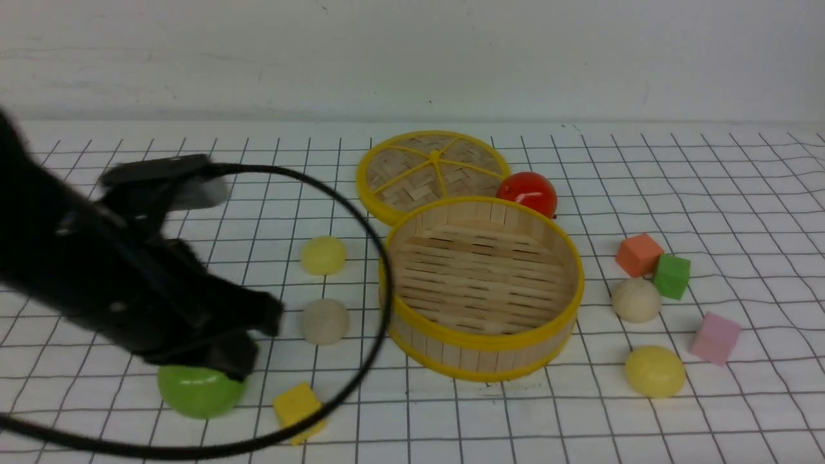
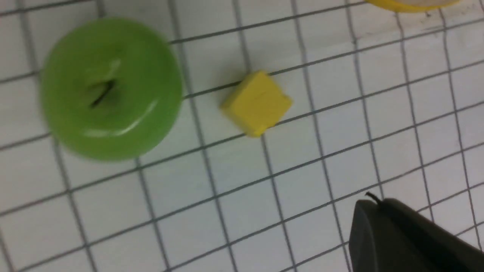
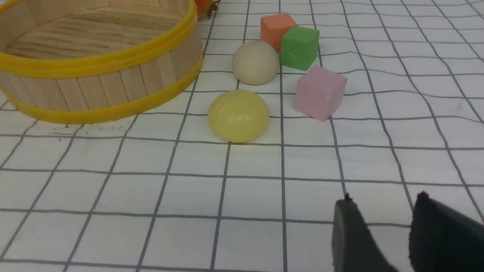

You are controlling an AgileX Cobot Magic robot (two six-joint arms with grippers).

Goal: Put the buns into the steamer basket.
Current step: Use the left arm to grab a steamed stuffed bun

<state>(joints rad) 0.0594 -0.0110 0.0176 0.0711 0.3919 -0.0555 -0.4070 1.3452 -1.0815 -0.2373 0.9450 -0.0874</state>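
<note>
The steamer basket (image 1: 483,351) stands empty mid-table; it also shows in the right wrist view (image 3: 102,83). Two buns lie left of it: a pale yellow bun (image 1: 323,254) and a beige bun (image 1: 325,320). Two lie right of it: a beige bun (image 1: 636,299) (image 3: 255,62) and a pale yellow bun (image 1: 655,370) (image 3: 238,115). My left gripper (image 2: 368,206) is shut and empty, hovering above the table near the green apple and yellow cube; its arm (image 1: 129,277) fills the left side. My right gripper (image 3: 382,204) is open and empty, short of the yellow bun, and out of the front view.
The flat woven lid (image 1: 432,171) and a red tomato (image 1: 527,192) lie behind the basket. A green apple (image 1: 196,390) and a yellow cube (image 1: 298,406) sit front left. Orange (image 1: 638,254), green (image 1: 671,276) and pink (image 1: 714,337) cubes surround the right buns.
</note>
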